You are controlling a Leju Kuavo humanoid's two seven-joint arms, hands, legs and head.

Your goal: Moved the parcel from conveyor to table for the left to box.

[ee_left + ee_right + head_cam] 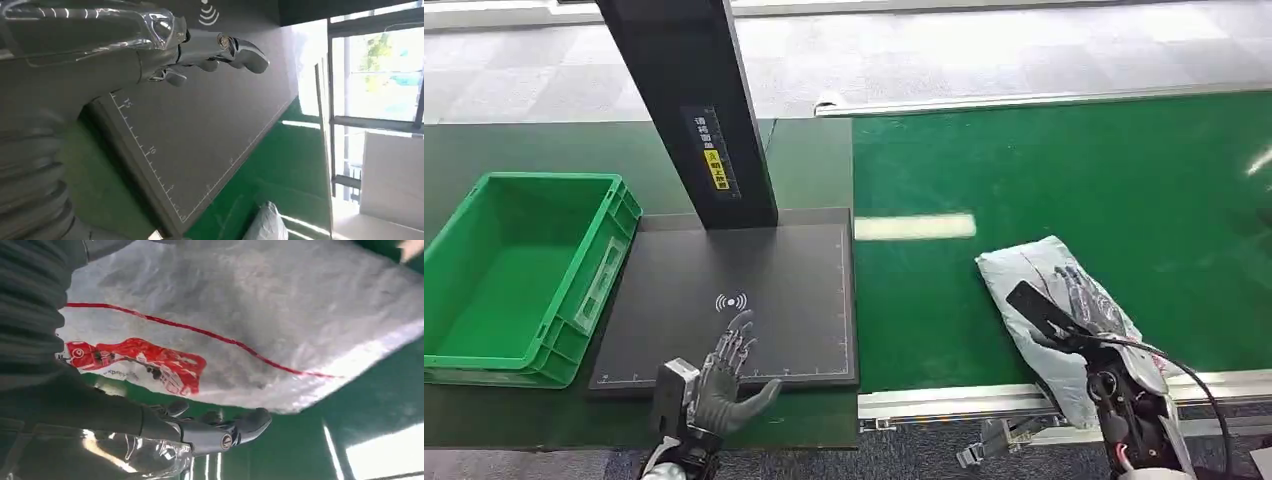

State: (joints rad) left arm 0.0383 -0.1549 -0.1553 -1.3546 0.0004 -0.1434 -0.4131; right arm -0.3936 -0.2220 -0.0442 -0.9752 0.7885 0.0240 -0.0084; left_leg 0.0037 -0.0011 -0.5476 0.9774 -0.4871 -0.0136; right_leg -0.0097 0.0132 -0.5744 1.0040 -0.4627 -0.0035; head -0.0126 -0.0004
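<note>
We saw the grey plastic parcel (1046, 290), red-printed, lying flat on the green conveyor belt (1064, 170) near its front edge.

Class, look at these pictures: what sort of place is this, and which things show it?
Probably a parcel-sorting station: a green conveyor belt carrying a grey parcel, a black scanning pad with a post, and a green crate beside it.
</note>
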